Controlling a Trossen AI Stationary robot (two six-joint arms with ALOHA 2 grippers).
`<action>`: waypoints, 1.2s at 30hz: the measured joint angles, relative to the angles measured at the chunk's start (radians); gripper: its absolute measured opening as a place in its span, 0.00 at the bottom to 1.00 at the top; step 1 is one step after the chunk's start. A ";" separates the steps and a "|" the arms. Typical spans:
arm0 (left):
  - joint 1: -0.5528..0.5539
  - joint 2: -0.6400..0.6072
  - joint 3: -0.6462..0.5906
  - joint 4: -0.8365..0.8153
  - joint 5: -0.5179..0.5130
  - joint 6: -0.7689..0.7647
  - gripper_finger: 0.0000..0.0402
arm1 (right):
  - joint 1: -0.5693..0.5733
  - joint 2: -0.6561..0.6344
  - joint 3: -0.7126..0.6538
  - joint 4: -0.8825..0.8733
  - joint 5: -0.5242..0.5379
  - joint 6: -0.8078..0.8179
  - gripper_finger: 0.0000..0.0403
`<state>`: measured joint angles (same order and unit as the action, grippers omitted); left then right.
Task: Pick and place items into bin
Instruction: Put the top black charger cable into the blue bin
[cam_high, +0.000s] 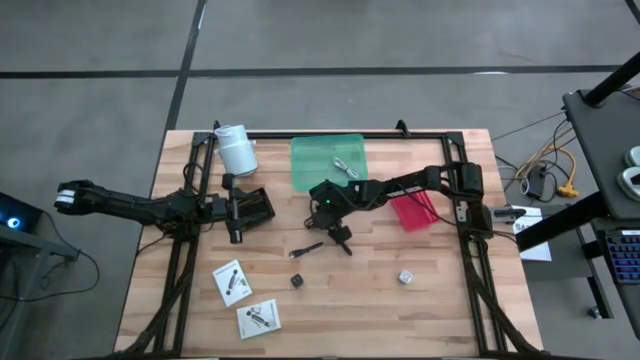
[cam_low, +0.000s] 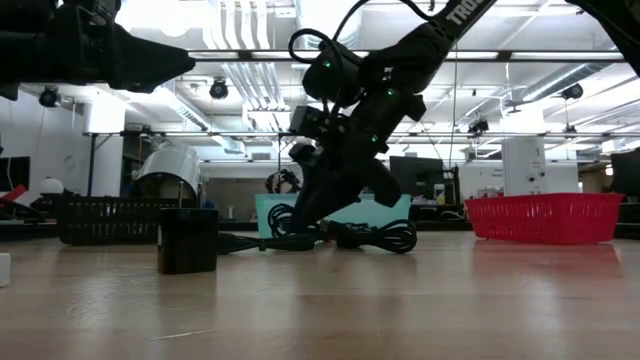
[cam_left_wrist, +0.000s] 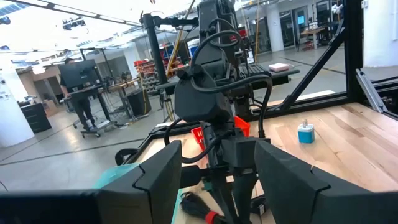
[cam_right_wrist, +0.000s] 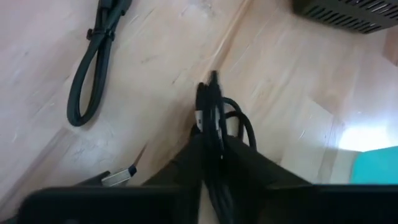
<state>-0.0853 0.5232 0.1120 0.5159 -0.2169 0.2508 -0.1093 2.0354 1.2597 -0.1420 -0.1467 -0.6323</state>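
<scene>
While the left gripper (cam_high: 236, 210) waited with fingers spread beside the black basket (cam_high: 256, 206), left of the green bin (cam_high: 328, 160), the right gripper (cam_high: 340, 236) hung just in front of that bin, its fingers pinched on a coiled black cable (cam_right_wrist: 214, 118). A second looped cable (cam_high: 306, 250) lay on the wood a little nearer than the gripper. Farther from the bin sat a dark cube (cam_high: 297, 281), a pale cube (cam_high: 406, 277) and two white packets (cam_high: 231, 283). A silvery cord (cam_high: 346, 167) rested inside the bin.
</scene>
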 joint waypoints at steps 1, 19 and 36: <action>0.000 0.000 0.000 0.000 0.000 0.000 0.47 | 0.000 0.000 0.006 -0.013 0.000 -0.001 0.06; 0.000 0.000 0.000 0.000 0.000 0.000 0.47 | -0.003 -0.206 0.141 -0.221 0.131 -0.020 0.03; 0.000 0.000 0.000 0.000 0.000 0.000 0.47 | -0.254 -0.192 0.137 -0.128 0.133 -0.025 0.03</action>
<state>-0.0853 0.5232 0.1120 0.5163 -0.2168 0.2508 -0.3630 1.8431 1.3968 -0.2695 -0.0138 -0.6576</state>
